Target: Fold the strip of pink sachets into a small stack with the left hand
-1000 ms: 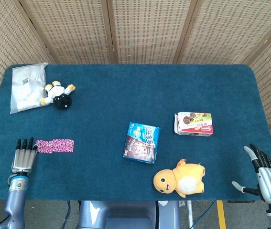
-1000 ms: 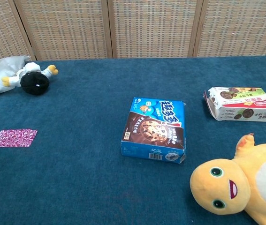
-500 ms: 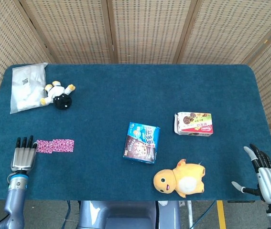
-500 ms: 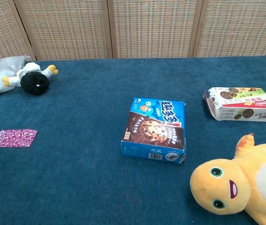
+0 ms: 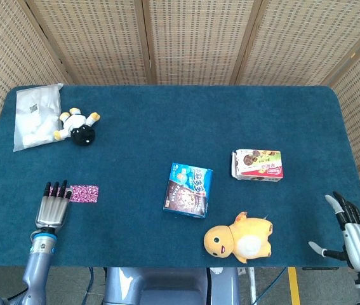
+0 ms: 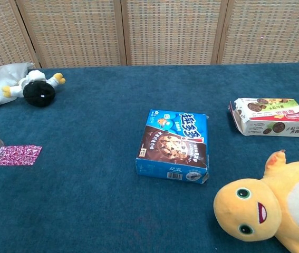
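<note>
Left hand (image 5: 54, 207) lay flat, fingers straight, tips over near end of pink sachet strip (image 5: 82, 193), prob. touching, grasping nothing, right hand (image 5: 355, 236) spread empty, far off.

Worktop (image 5: 141, 121): blue carpet-like cover | blue cookie box (image 5: 188, 190): centre, lying flat | white snack box (image 5: 258, 164): right of the blue box, apart | yellow plush toy (image 5: 240, 237): near edge, below the white snack box | black-and-white plush toy (image 5: 78, 125): far left | white plastic bag (image 5: 35, 115): touching that toy's left side | wicker screen (image 5: 186, 38): behind
</note>
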{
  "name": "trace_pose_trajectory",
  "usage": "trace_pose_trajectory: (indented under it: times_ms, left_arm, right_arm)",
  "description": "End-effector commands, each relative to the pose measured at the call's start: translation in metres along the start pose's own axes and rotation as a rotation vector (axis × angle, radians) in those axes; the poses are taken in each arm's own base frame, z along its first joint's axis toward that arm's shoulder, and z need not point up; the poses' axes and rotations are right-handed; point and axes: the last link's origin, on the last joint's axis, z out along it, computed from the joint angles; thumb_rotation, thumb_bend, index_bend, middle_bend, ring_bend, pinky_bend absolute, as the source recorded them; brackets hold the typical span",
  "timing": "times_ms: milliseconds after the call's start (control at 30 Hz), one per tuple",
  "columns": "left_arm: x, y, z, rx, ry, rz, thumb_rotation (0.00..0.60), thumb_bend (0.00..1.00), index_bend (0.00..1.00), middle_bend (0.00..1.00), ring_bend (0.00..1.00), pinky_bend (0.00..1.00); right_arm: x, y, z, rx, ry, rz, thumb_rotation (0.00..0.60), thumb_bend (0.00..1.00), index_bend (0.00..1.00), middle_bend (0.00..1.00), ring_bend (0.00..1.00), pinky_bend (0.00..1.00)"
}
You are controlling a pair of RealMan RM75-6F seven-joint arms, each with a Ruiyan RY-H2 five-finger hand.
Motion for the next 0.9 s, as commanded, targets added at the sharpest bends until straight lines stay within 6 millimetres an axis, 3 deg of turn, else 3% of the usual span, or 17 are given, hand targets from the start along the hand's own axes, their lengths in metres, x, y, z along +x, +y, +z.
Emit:
trace_pose_trajectory:
  times_ms: [33,200,900]
  left_arm:
    - [0.003,0.009,-0.002,-0.015,0.002,0.004,0.600,0.91,0.07,0.00,0.00,0.00]
    - [0.006,0.015,-0.003,-0.022,0.008,0.018,0.600,0.93,0.02,0.00,0.00,0.00]
    - [0.004,0.024,-0.007,-0.031,-0.047,0.108,0.600,0.96,0.02,0.00,0.00,0.00]
  right_arm:
    - [0.001,0.000,0.000,0.000,0.001,0.004,0.600,0.11,0.04,0.00,0.00,0.00]
    - [0.001,0.000,0.000,0.002,0.001,0.007,0.600,0.11,0.04,0.00,0.00,0.00]
    - [0.002,-0.001,0.000,0.002,0.004,0.011,0.600,0.11,0.04,0.00,0.00,0.00]
